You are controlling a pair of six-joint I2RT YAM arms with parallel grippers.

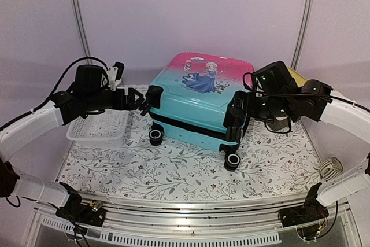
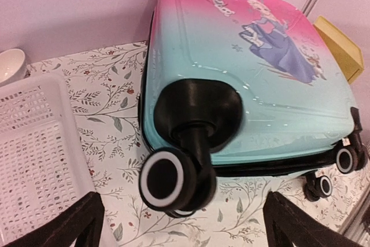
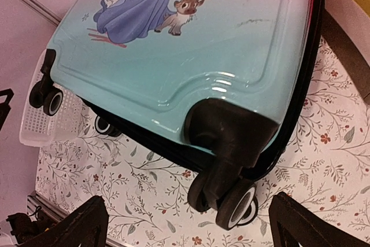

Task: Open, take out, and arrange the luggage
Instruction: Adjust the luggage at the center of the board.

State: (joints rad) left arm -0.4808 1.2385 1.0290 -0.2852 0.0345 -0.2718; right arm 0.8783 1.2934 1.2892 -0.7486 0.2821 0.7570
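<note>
1 luggage [image 1: 196, 99] lying flat between the 2 grippers. Left gripper [image 1: 149, 101] and right gripper [image 1: 237, 117] both spread wide, empty. 1 wheel [image 2: 170, 180] just ahead of left, 1 caster [image 3: 237, 203] just ahead of right. 1 basket [image 1: 95, 128] beside left.

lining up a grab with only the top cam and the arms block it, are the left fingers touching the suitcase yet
observer: no. the left wrist view shows the left gripper open, fingers either side of the left corner wheel of the luggage, clear of it
operator: right side
observer: right gripper open too, the right corner wheel ahead of its gap, untouched
operator: anything hidden behind the left arm
observer: a white bowl by the wall, beyond the basket
</note>
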